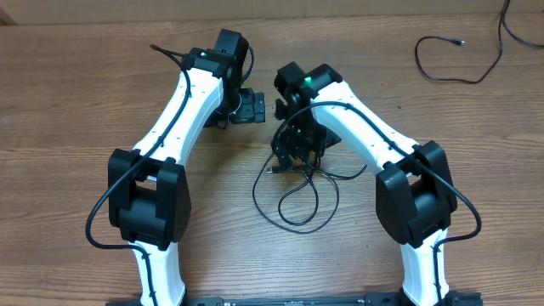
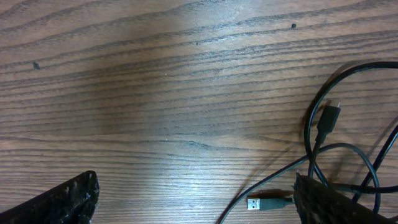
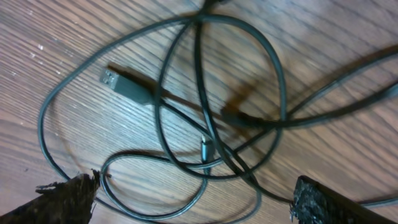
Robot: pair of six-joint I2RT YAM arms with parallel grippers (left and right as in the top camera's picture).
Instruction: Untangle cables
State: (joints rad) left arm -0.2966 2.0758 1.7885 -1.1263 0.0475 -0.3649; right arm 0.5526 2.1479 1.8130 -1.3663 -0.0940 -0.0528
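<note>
The cables (image 1: 299, 194) are thin black cords lying in a tangled pile of overlapping loops on the wooden table. My right gripper (image 1: 293, 157) is open over the pile. In the right wrist view the loops (image 3: 217, 106) cross between the open fingers (image 3: 196, 186), with a silvery USB plug (image 3: 127, 86) and a small plug (image 3: 207, 148) among them. My left gripper (image 1: 255, 108) is open and empty to the pile's upper left. Its wrist view shows the fingers (image 2: 194, 186) over bare wood, with the USB plug (image 2: 267, 203) and a small black plug (image 2: 328, 118) at the right.
Another thin black cord (image 1: 450, 64) lies apart at the table's far right. A further cord (image 1: 514, 25) runs off the top right corner. The two white arms flank the pile.
</note>
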